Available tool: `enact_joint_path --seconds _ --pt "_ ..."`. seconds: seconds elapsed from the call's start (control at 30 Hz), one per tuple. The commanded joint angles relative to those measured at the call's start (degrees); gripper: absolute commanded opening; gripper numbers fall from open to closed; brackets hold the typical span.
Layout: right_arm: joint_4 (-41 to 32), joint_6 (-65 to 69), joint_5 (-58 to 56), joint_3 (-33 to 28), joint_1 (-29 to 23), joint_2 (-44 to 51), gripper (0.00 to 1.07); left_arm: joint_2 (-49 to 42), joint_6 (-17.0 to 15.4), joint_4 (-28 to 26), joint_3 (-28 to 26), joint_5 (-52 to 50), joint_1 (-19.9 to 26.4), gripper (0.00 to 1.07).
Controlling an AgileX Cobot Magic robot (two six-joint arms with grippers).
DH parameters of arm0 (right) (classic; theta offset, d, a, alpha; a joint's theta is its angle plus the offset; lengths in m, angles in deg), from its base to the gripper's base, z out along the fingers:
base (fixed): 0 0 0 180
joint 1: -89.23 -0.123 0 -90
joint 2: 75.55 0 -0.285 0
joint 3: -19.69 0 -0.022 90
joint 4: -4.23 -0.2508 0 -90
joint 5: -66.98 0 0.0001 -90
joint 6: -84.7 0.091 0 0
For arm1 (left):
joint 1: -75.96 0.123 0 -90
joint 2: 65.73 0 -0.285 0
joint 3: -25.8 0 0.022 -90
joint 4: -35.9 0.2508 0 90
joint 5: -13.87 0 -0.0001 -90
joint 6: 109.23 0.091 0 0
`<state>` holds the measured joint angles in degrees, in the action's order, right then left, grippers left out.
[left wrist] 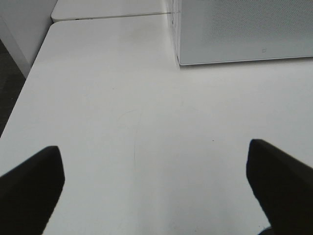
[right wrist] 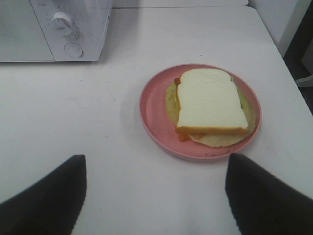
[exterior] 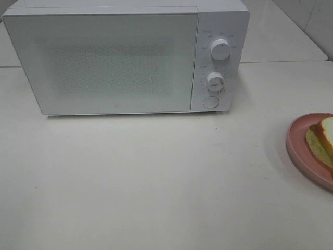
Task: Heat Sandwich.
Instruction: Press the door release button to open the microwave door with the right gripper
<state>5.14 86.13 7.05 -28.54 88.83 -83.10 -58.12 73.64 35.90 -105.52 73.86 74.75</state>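
So the sandwich [right wrist: 210, 103] is sitting on a pink plate [right wrist: 154, 125] out at the right side of the worktop [exterior: 156, 182], well apart from the microwave [exterior: 104, 62], whose door looks fully shut. The right hand [right wrist: 155, 164] has its fingers spread wide with nothing between them, and the plate is dead ahead of it, just past the fingertips, so that arm is clearly the nearer one. The top slice looks pretty much square, so there's no real long axis to worry about; its flat crust edge faces the hand, with the rounded end pointing away. The left hand [left wrist: 154, 154] is also spread apart and empty, over bare worktop near the microwave's left front corner, nowhere near the food. My guess is the right arm goes for the plate or sandwich, but that door has to open first.
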Motion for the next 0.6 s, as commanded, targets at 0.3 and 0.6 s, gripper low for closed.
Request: enact_joint_path --seconds 0.3,0.6 --pt "-0.11 -0.86 0.57 -0.06 0.46 0.86 0.75 -1.49 -0.23 0.0 0.29 -0.69 0.0 0.96" --pt "-0.11 -1.09 1.49 1.15 0.46 0.86 0.75 -1.49 -0.23 0.0 0.29 -0.69 0.0 0.96"
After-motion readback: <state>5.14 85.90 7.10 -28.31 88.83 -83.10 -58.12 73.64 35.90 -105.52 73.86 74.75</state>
